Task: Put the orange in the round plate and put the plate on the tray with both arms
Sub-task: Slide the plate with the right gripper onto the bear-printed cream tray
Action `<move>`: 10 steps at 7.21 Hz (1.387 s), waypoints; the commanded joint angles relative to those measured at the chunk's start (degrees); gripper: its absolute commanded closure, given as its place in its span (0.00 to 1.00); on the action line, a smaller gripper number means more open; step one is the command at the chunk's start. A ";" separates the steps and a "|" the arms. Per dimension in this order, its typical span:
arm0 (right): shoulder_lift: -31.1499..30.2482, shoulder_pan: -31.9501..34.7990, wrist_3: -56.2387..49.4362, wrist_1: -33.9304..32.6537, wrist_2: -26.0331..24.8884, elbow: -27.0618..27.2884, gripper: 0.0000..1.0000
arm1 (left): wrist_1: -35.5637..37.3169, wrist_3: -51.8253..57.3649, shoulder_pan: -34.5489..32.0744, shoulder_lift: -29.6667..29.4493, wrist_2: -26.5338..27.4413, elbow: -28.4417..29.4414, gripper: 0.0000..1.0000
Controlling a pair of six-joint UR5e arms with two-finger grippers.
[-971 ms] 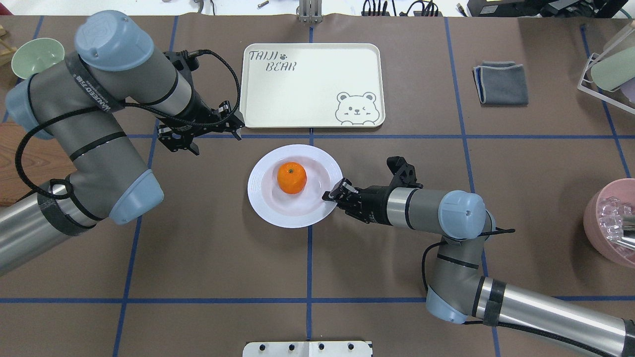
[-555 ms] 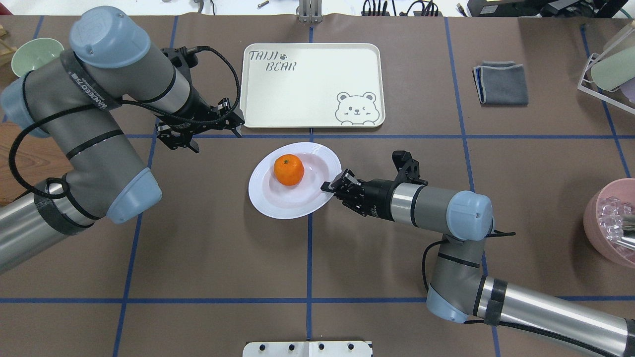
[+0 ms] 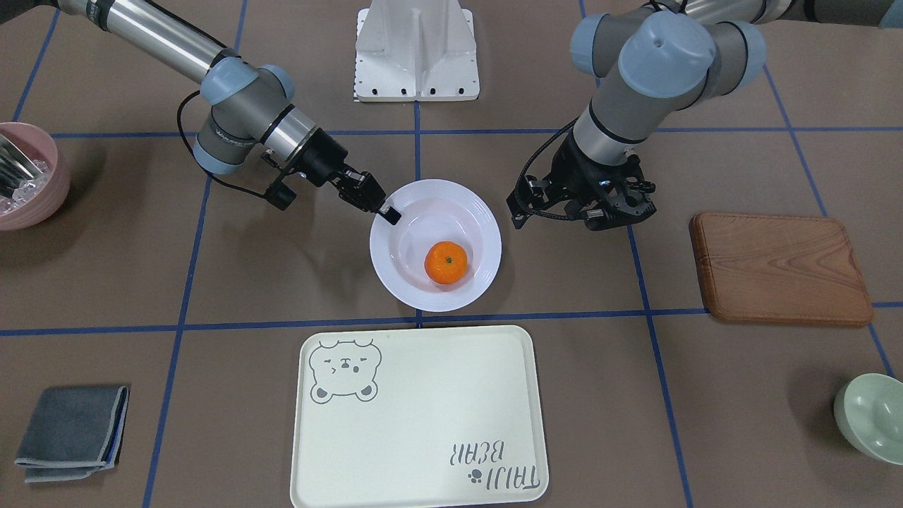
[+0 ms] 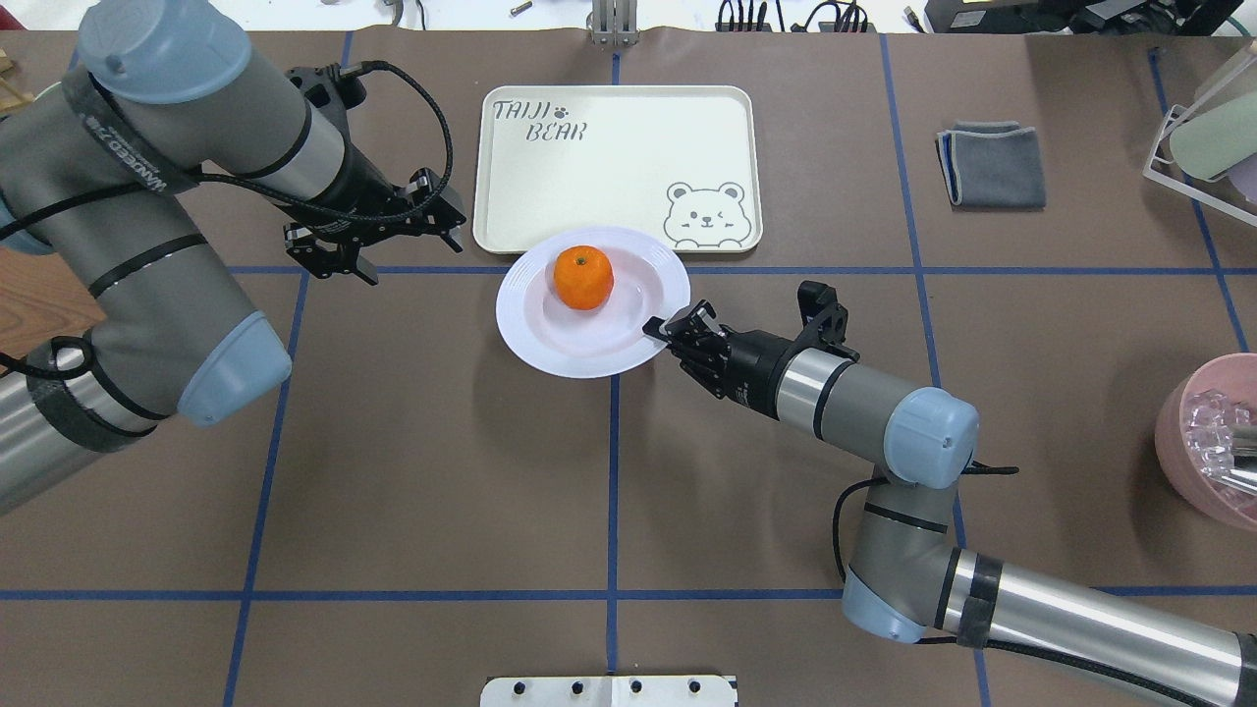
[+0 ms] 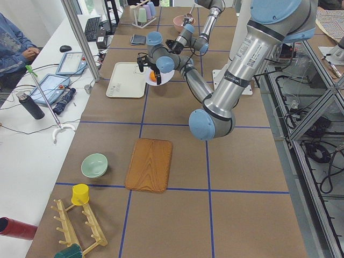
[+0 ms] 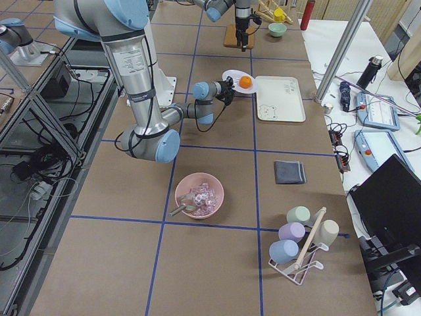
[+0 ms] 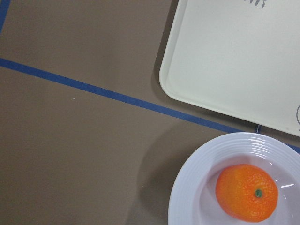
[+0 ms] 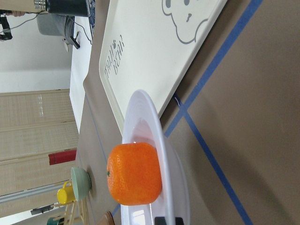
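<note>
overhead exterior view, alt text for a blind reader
The right tool grips the rim of a white round plate holding an orange, at the near edge of the cream tray. The left tool hovers open to the plate's left.

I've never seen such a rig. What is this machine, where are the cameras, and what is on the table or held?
It is a robot with a left arm and a right arm at a brown table. One camera looks down from behind it, one faces it, two watch from the table's ends, one rides on each wrist. The right pincer pinches the rim of a white round plate carrying an orange; the plate seems slightly lifted, near the cream tray. The left pincer hangs open and empty. Also there: a wooden board, a green bowl, a pink bowl, a grey cloth.
</note>
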 commanded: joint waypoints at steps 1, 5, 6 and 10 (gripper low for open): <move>2.24 -0.69 2.73 -3.12 -10.09 -0.59 1.00 | -0.18 0.03 -1.16 3.48 -0.46 -3.13 0.02; 13.32 0.01 19.67 -35.53 -22.24 -2.86 1.00 | -0.01 0.03 -1.25 4.64 -0.37 -4.37 0.02; 17.42 0.88 22.85 -35.75 -22.35 -9.32 1.00 | -0.01 0.03 -1.25 4.55 -0.37 -4.37 0.02; 24.84 3.53 31.14 -35.75 -22.00 -20.88 1.00 | -0.09 -0.06 -1.07 4.64 -0.20 -4.46 0.02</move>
